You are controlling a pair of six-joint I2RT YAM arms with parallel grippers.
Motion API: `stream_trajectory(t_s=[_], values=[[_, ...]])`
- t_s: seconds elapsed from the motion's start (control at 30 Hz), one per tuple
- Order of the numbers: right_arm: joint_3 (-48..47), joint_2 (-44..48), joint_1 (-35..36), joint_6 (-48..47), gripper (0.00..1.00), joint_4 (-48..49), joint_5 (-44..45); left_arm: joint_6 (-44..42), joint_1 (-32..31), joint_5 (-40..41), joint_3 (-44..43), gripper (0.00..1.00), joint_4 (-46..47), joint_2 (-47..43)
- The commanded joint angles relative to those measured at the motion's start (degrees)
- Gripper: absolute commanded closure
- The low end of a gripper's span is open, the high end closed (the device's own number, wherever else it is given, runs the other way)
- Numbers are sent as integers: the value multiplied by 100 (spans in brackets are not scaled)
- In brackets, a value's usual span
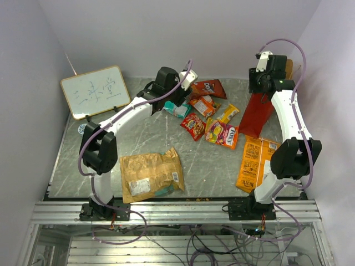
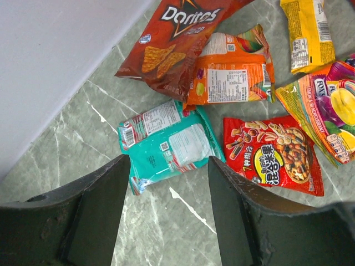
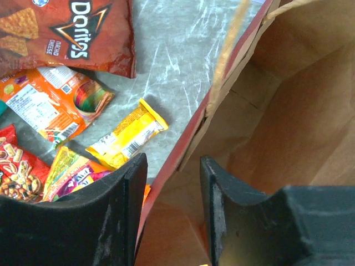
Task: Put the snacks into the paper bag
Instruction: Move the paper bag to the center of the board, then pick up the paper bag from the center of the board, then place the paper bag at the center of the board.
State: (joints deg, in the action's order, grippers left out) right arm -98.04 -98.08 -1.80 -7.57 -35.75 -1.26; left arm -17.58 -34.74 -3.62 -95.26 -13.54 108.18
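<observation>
The left claw (image 2: 166, 169) is hovering open above the teal packet (image 2: 166, 145), which is lying flat on the worktop (image 2: 72, 141). It should be descending squarely and pinching mid-packet. The right claw (image 3: 173, 166) is standing open astride the rim of the paper bag (image 3: 288, 111).

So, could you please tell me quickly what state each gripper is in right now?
Left gripper: open, empty, over the teal foil snack packet.
Right gripper: open, jaws astride the rim of the red kraft-lined paper bag.
</observation>
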Motion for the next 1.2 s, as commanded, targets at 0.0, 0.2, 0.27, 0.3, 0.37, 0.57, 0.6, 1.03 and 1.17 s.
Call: stream_trajectory(t_s=[0.0,0.2,0.27,0.3,0.37,0.57,0.6,1.03,1.17], values=[[144,135,32,273,61,265,117,57,3,4,-2,31,129,-157],[251,410,36,235,92,387,-3,76,2,142,63,31,208,-214],[181,438,38,199,100,325,55,130,2,228,119,31,229,-267],[139,476,39,168,100,315,108,146,2,281,148,31,237,-305],[46,608,40,81,100,304,199,189,2,396,183,31,238,-395],[-829,778,143,-246,100,-218,-5,588,119,696,180,31,184,-756],[-973,797,202,-271,100,-322,-70,752,195,738,202,30,209,-852],[-1086,786,2731,-290,100,171,293,1668,1825,492,136,24,-777,-1673],[-732,749,3673,-292,100,682,729,1625,2196,601,414,16,-934,-2181]])
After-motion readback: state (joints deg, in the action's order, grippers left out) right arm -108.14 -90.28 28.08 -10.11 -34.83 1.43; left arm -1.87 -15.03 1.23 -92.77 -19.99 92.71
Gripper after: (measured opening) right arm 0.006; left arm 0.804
